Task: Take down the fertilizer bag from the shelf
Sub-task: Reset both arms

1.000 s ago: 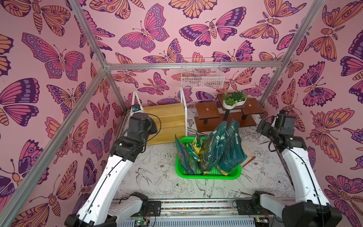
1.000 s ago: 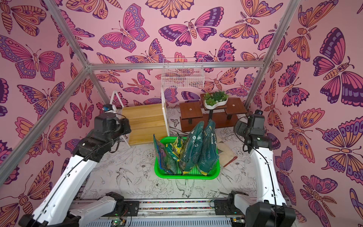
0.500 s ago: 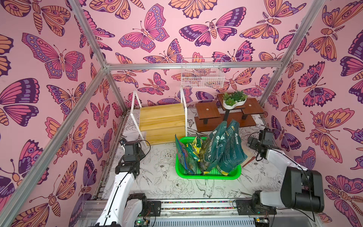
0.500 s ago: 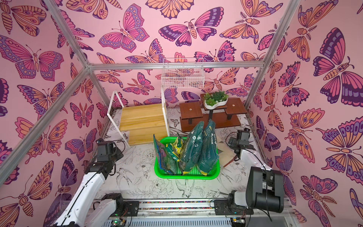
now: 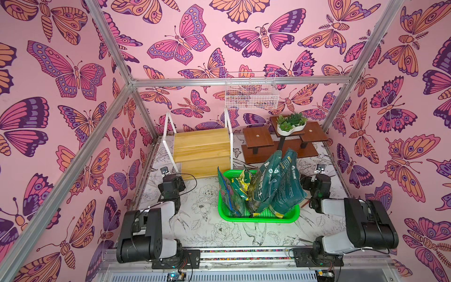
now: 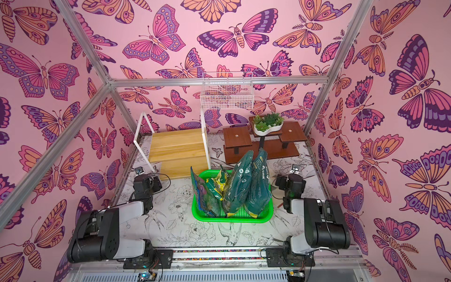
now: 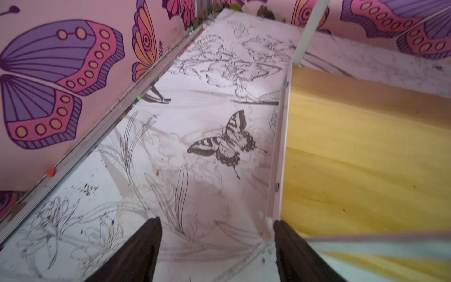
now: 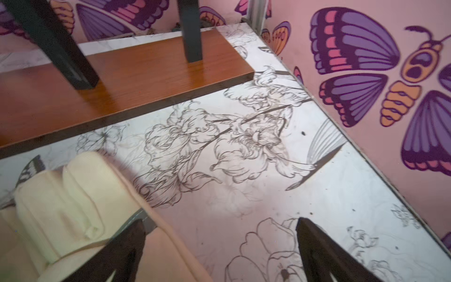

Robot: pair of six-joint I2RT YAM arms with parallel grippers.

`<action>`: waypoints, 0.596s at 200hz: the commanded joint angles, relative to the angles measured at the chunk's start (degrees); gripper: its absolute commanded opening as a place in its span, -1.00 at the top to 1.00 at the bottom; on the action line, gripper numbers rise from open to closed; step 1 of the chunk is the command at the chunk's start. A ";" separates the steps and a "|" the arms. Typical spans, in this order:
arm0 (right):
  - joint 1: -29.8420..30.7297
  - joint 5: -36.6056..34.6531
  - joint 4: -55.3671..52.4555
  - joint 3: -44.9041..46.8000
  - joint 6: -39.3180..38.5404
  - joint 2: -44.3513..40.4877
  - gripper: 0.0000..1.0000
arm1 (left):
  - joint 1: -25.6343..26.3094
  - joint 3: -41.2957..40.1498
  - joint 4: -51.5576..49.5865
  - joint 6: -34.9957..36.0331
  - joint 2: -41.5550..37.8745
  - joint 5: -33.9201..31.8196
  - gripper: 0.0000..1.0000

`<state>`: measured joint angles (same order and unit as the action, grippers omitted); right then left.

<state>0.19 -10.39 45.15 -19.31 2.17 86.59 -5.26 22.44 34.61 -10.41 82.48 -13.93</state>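
Observation:
The shelf [image 5: 202, 151] [image 6: 178, 152], white frame with yellow boards, stands at the back left with both boards bare. Two tall dark green fertilizer bags [image 5: 285, 185] [image 6: 257, 188] lean upright in a green basket [image 5: 256, 219] [image 6: 231, 219] mid-table, beside smaller packets. My left gripper [image 5: 164, 170] [image 7: 217, 225] sits low by the shelf's front left leg [image 7: 277, 158], open and empty, with the lower board [image 7: 366, 158] alongside. My right gripper [image 5: 320, 168] [image 8: 220, 224] sits low to the right of the basket, open with nothing between its fingers.
A dark brown stepped stand [image 5: 280, 144] [image 8: 122, 80] carries a white planter [image 5: 291, 125] at the back right. A white wire basket [image 5: 251, 94] hangs on the back wall. A pale cream folded thing [image 8: 73, 195] lies by the right gripper's finger. Both arms are folded near the front rail.
Both arms have come down from raised poses near the shelf and the stand and folded back low over the table. The left gripper's jaws have spread wider.

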 commanded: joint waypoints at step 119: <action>-0.50 1.53 1.98 -3.01 -1.61 -0.63 -0.99 | 5.69 -1.66 17.45 6.74 5.64 1.79 -1.00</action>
<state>-0.14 -9.56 47.97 -21.54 0.14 86.59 -2.15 20.29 48.58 -4.64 88.01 -11.75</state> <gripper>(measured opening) 0.993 0.998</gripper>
